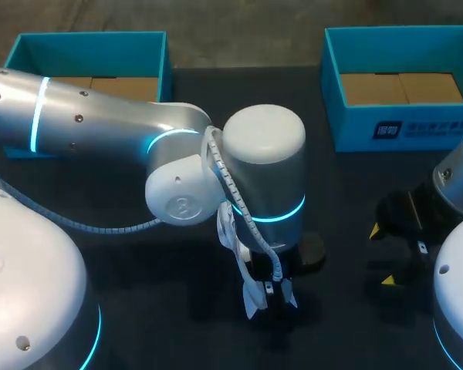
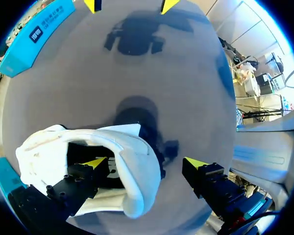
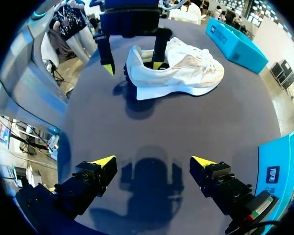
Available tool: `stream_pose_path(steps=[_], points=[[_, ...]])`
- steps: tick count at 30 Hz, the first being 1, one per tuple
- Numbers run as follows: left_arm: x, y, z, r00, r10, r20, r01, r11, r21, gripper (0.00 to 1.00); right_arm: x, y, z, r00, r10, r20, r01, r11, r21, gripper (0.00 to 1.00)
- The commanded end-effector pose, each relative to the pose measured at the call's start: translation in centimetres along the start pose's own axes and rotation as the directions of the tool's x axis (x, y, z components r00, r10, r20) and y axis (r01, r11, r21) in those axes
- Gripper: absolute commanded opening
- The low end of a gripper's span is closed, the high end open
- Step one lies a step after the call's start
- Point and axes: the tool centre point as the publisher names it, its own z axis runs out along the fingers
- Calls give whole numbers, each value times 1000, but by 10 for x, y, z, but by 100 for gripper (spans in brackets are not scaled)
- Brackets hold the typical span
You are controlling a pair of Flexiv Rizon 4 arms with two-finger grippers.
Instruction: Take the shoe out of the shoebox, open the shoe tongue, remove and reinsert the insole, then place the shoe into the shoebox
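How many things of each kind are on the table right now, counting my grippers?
Blue shoeboxes: 2
White shoe: 1
Grippers, the left gripper and the right gripper: 2
Total: 5

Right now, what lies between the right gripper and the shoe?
Bare table only, from right gripper to shoe, seen in the right wrist view.
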Motion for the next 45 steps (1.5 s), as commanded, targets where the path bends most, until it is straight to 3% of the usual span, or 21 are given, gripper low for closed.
stream_pose_path(steps=[1,18,27,30,31,32,38,45], points=[[2,-8,16,1000,-12,11,12,1000,-13,100,2,1,0,1000,1,4,-1,1000,6,100],[1,-7,11,995,-78,66,80,996,-25,96,2,1,0,1000,1,4,-1,1000,6,100],[3,-3,7,993,-76,91,78,997,-18,47,2,1,0,1000,1,4,-1,1000,6,100],[3,-2,8,992,-80,95,83,996,-26,36,2,1,0,1000,1,4,-1,1000,6,100],[3,-1,9,992,-81,96,84,996,-30,23,2,1,0,1000,1,4,-1,1000,6,100],[3,-1,9,992,-82,96,85,996,-31,1,2,1,0,1000,1,4,-1,1000,6,100],[1,6,4,991,-87,100,91,995,-29,0,2,1,0,1000,1,4,-1,1000,6,100],[-14,24,-27,989,-51,138,54,998,-23,0,2,1,0,1000,1,4,-1,1000,6,100]])
